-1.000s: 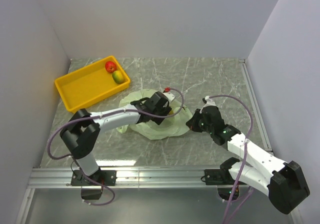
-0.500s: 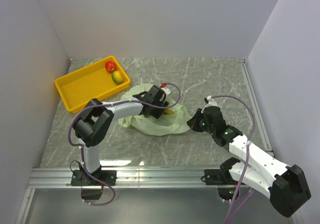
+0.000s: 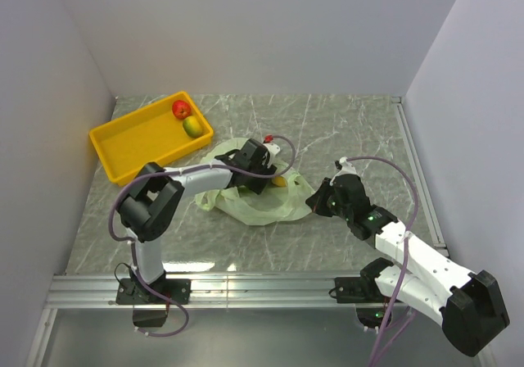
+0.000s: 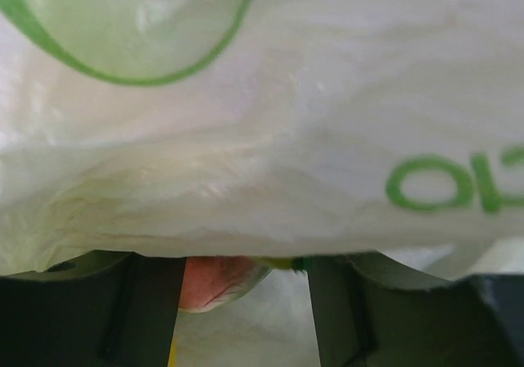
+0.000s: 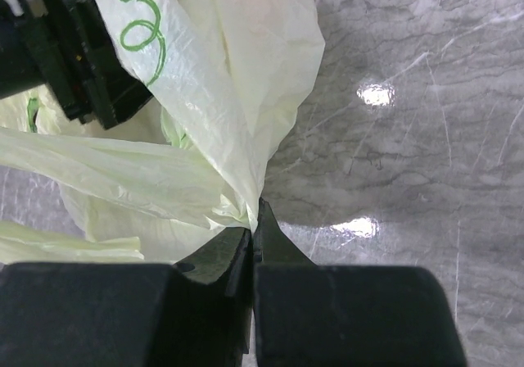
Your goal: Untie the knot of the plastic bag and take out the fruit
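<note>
A grey marbled tabletop [image 3: 352, 129], walled in white on three sides, offered open room along its right and far edges. The yellow tray [image 3: 123, 150] sat at the far left corner, holding a red apple [image 3: 181, 108] and a mango [image 3: 193, 125]. The plastic bag [image 3: 262, 207] lay mid-tabletop. The right end effector [image 3: 314, 199] was clenched on the bag's edge, plain from its wrist. The left end effector [image 3: 259, 172] sat in the bag. Only its wrist view showed fingers [image 4: 147, 310] apart beside a reddish fruit [image 4: 214, 281], and I could not tell whether they grasped it.

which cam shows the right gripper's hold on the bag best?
Right wrist: the right gripper has its fingers shut on a gathered corner of the plastic bag, seen close. Top external shows it only small at the bag's right edge, the pinch unclear. Left wrist shows bag film, the left gripper's fingers and a reddish fruit, not this gripper.
</note>
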`<action>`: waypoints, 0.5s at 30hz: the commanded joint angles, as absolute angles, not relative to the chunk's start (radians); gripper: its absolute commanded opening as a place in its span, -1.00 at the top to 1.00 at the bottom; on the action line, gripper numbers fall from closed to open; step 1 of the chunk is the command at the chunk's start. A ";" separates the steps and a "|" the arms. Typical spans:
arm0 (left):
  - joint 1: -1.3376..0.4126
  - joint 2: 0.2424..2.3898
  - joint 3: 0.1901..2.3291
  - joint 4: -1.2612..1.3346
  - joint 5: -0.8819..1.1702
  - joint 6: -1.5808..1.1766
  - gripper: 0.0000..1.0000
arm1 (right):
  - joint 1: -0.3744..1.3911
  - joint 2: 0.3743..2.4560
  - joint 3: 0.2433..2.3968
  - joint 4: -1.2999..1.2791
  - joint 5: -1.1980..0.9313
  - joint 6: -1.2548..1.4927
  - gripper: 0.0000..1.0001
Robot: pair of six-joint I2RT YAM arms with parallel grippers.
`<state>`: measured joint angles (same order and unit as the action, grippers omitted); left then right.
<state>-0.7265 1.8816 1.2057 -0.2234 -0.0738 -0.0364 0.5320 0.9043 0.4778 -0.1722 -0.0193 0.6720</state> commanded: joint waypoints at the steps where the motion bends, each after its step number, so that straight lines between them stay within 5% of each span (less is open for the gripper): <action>1: -0.729 1.819 1.154 -0.259 0.029 -0.094 0.64 | 0.526 0.888 0.503 -0.156 -0.002 0.676 1.00; 6: -0.730 1.688 1.098 -0.285 0.055 -0.121 0.99 | 0.528 0.887 0.506 -0.155 -0.002 0.673 1.00; 15: -0.732 1.444 1.052 -0.316 0.195 -0.095 0.99 | 0.526 0.893 0.506 -0.149 -0.002 0.678 1.00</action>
<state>-0.7280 1.5326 1.0668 -0.3191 0.0978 -0.1070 0.5320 0.9043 0.4778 -0.1722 -0.0193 0.6727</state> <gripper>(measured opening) 0.014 0.008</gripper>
